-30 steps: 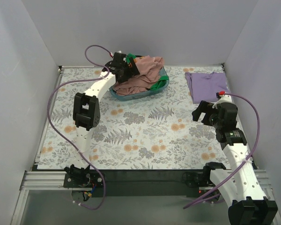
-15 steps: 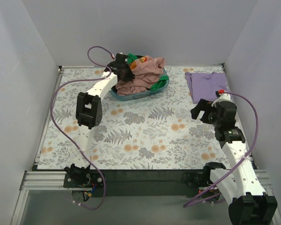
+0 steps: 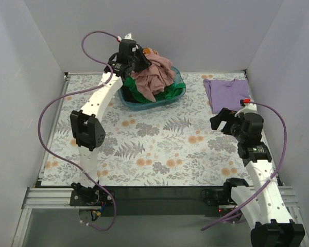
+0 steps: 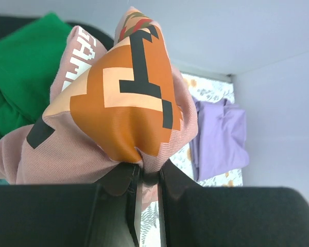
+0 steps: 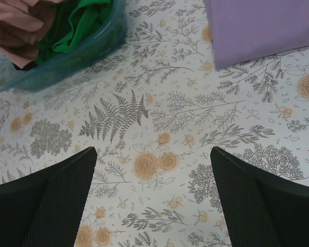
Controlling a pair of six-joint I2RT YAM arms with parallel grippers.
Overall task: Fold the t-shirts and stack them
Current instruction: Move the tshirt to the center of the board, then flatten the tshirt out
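Note:
My left gripper (image 3: 142, 57) is shut on the dusty pink t-shirt (image 3: 153, 76), holding it up above the teal basket (image 3: 150, 104) at the back of the table. In the left wrist view the pink t-shirt (image 4: 82, 149) bunches out of my left gripper (image 4: 144, 167), its orange and black pixel graphic (image 4: 129, 103) facing the camera. A green t-shirt (image 3: 169, 92) lies in the basket under it. The lavender t-shirt (image 3: 228, 94) lies folded flat at the back right. My right gripper (image 5: 153, 157) hangs open over bare floral cloth, in front of the lavender t-shirt (image 5: 257, 25).
The floral tablecloth (image 3: 159, 149) covers the table. Grey walls close in the left, back and right. The teal basket (image 5: 67, 62) with the green t-shirt (image 5: 77, 25) shows at the upper left of the right wrist view.
My left gripper has shut on the pink t-shirt and risen, pulling it up out of the basket. The right arm has barely moved.

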